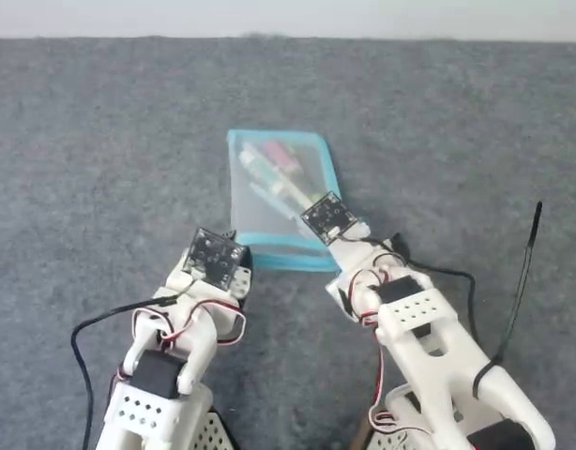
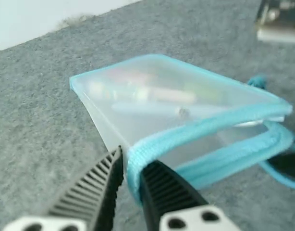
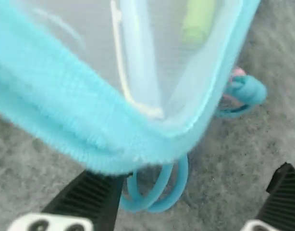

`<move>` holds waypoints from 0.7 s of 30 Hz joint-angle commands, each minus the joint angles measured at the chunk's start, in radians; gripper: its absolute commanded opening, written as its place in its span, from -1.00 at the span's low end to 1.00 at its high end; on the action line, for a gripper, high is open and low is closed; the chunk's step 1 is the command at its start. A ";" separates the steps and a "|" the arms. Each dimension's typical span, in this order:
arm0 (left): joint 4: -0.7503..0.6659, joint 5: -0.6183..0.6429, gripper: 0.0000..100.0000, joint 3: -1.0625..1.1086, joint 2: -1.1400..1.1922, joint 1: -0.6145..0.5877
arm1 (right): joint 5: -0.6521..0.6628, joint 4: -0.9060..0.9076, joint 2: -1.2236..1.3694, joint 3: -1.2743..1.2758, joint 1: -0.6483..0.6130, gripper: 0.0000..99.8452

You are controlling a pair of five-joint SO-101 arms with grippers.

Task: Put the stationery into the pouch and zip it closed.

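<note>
Grey felt covers the worktop [image 1: 100, 141], and near its middle lies the pouch [image 1: 267, 211], clear plastic edged in light blue. Stationery [image 1: 274, 161] is inside it, seen through the wall: pens in pink, green and white, lying lengthwise toward the far end. Both arms stand at the pouch's near end, the left arm [image 1: 189, 323] by its near left corner and the right arm [image 1: 419, 319] by its near right corner.

The left claw [image 2: 131, 180] is clenched on the pouch. Its two ribbed fingers [image 2: 97, 187] pinch the blue trim at the corner, and the edge there looks raised off the felt. Beyond the pinch, two blue bands of the mouth run side by side with a gap between them.

The right claw [image 3: 186, 204] is released, its fingers [image 3: 85, 199] wide apart and low over the felt. A loop of blue cord [image 3: 157, 192] lies between them, close to one finger. The pouch's blue edge hangs just above that loop, and the cord ends in a knot beside the corner
</note>
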 commanded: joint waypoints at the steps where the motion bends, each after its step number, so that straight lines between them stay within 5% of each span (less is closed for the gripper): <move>1: 0.051 0.048 -0.98 -0.136 -0.014 0.015 | -0.015 -0.021 -0.045 -0.008 0.005 -0.15; 13: 0.054 0.049 -0.98 -0.183 -0.015 0.006 | -0.080 0.067 -0.443 0.109 0.002 -0.15; 21: 0.048 0.049 -0.98 -0.199 -0.015 -0.048 | -0.078 -0.056 -0.472 0.193 -0.101 -0.15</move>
